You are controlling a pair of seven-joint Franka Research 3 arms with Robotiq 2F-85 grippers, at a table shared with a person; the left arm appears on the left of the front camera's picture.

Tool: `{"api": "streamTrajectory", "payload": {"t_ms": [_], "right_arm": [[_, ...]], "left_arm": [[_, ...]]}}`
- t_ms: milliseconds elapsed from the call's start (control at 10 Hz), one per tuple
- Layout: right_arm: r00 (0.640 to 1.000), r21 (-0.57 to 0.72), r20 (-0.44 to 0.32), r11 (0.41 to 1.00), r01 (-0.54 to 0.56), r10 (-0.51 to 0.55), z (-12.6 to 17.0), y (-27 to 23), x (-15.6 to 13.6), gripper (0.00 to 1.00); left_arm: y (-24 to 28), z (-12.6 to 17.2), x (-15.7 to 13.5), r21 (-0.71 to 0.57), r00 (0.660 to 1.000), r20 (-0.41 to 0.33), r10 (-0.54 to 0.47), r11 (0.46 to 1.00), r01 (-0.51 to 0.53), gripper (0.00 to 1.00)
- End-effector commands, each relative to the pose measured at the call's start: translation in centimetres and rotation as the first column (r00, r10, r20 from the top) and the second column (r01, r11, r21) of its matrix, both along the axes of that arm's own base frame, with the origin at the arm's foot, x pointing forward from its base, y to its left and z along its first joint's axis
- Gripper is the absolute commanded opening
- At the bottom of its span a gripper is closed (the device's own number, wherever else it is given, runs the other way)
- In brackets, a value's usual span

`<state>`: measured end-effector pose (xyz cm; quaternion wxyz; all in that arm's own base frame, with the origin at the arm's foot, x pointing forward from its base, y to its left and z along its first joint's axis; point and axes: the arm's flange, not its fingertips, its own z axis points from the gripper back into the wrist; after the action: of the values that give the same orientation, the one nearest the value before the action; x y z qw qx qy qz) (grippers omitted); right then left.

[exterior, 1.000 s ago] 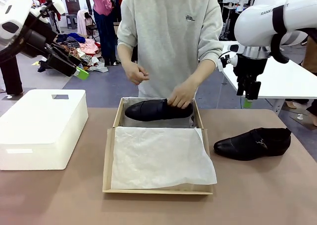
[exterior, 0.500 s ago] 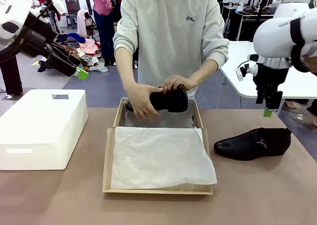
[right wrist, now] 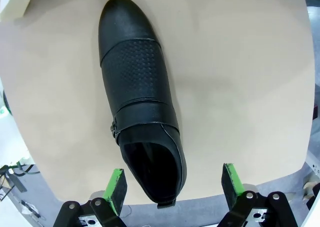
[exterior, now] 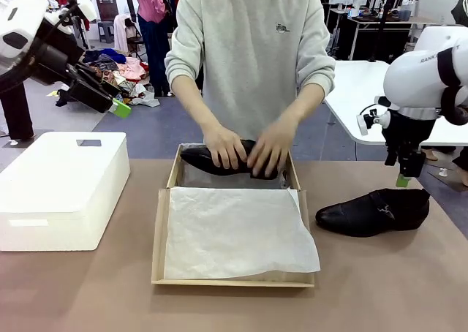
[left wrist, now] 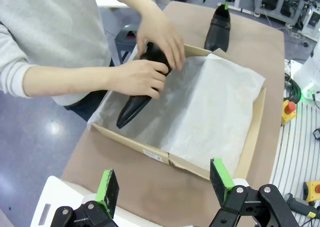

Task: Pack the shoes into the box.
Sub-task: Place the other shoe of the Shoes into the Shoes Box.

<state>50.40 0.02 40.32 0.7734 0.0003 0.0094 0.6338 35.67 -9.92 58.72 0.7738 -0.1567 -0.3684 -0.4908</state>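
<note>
Right pincer (exterior: 403, 177), wide open and empty, hangs just above the heel of the shoe (exterior: 373, 212) lying right of the box (exterior: 158, 237), toe pointing toward the box

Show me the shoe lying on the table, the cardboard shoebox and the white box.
shoe on the table (exterior: 368, 215), front view, middle of its upper.
cardboard shoebox (exterior: 160, 237), front view, its left wall.
white box (exterior: 62, 165), front view, its top face.
</note>
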Motion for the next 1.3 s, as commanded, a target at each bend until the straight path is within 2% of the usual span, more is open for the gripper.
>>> {"api": "streamTrajectory", "payload": {"t_ms": [0,600,1200], "right_arm": [[0.999,0.005,0.03,1.0,-0.02,0.019,-0.8,-1.0,0.1,1.0],[0.998,0.04,0.034,0.998,-0.049,0.048,-2.8,-2.3,-0.3,1.0],[0.998,0.073,0.034,0.995,-0.062,0.06,-5.2,-2.9,0.6,1.0]], "left_arm": [[0.2,0.0,0.2,-0.011,1.0,0.007,-0.019,1.0,0.02,0.96],[0.2,0.0,0.2,-0.011,1.0,0.007,-0.019,1.0,0.02,0.96],[0.2,0.0,0.2,-0.011,1.0,0.007,-0.019,1.0,0.02,0.96]]}}
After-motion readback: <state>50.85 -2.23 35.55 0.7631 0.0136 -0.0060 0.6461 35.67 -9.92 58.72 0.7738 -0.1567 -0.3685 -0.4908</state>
